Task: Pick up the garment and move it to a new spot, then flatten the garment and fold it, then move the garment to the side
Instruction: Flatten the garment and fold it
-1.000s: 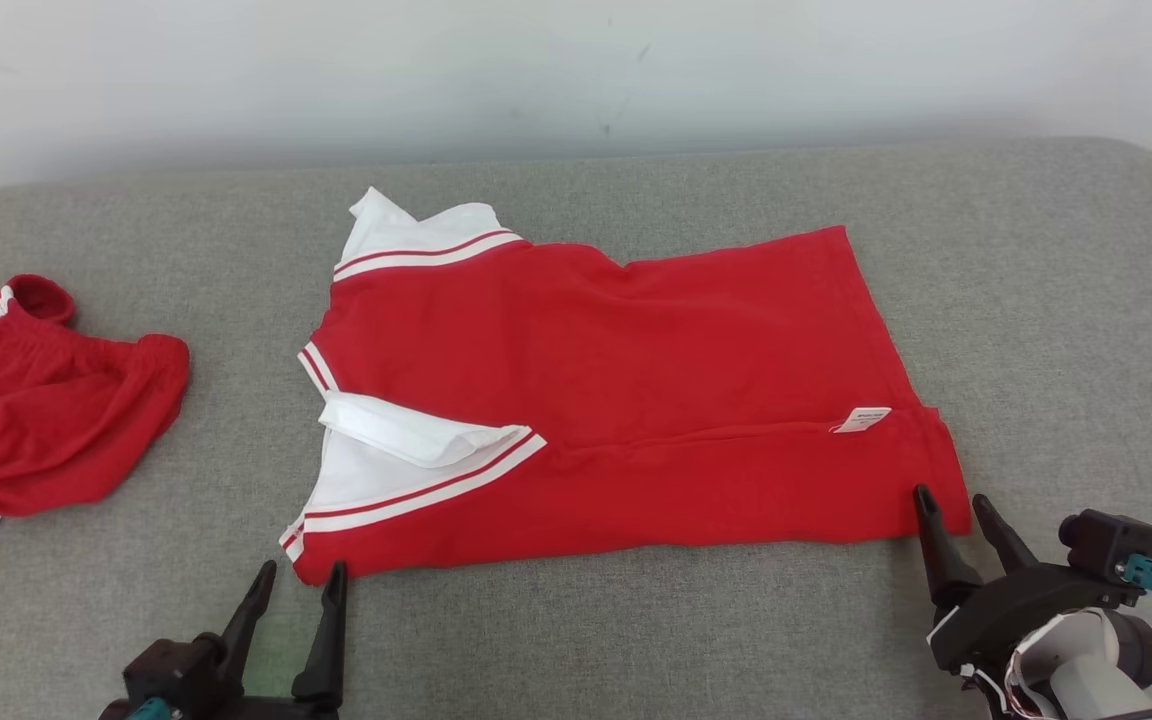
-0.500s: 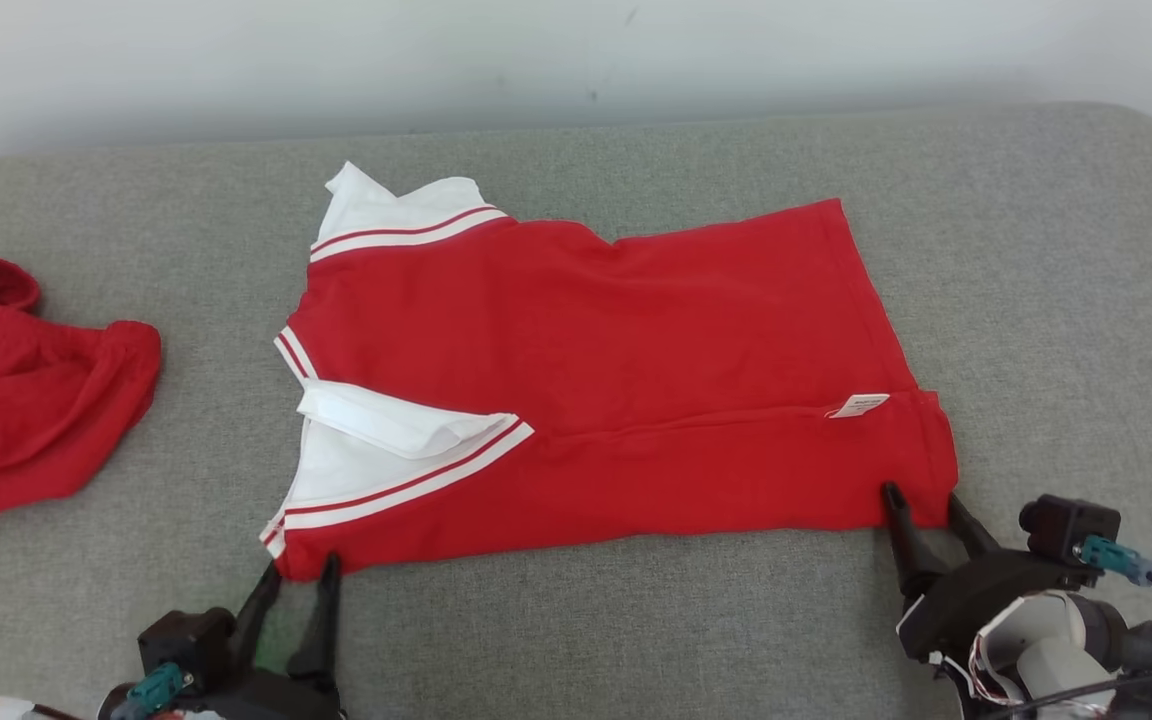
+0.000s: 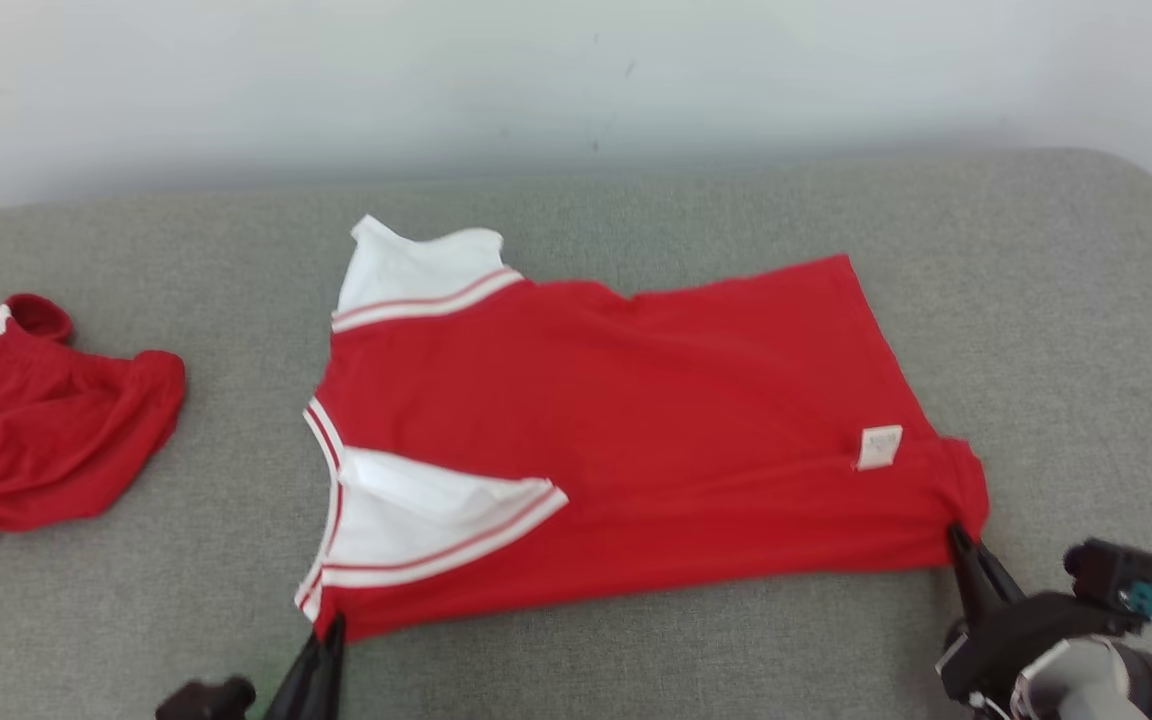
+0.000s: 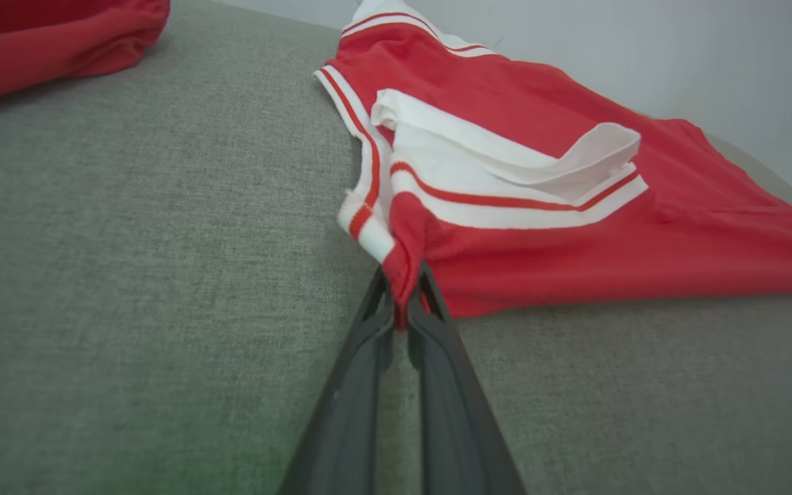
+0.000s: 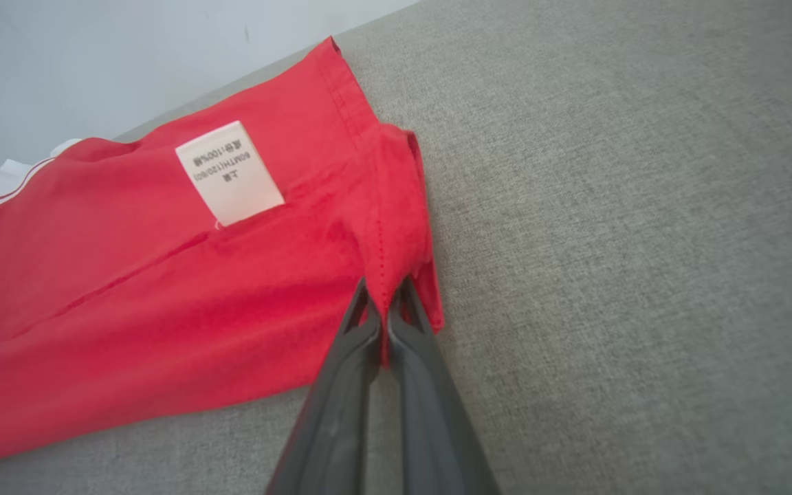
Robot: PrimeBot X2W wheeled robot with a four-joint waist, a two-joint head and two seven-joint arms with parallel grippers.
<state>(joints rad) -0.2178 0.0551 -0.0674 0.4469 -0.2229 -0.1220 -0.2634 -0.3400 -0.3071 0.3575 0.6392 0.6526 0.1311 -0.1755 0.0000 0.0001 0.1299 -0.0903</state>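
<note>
Edges, blur, small print

Head view soft throughout; second red garment (image 3: 46, 430) runs off its left edge, left claw (image 3: 331, 635) cut by its bottom edge. Print on care label (image 5: 229, 172) blurred, not fully legible. In right wrist view the garment (image 5: 128, 289) runs off the left edge; pinched hem hidden inside the right claw (image 5: 386, 289).

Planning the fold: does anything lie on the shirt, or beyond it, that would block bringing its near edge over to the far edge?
Nothing visible does. The red shirt carries only its own care label and a turned-up white flap. The other red garment lies apart on the left, off that path.
</note>
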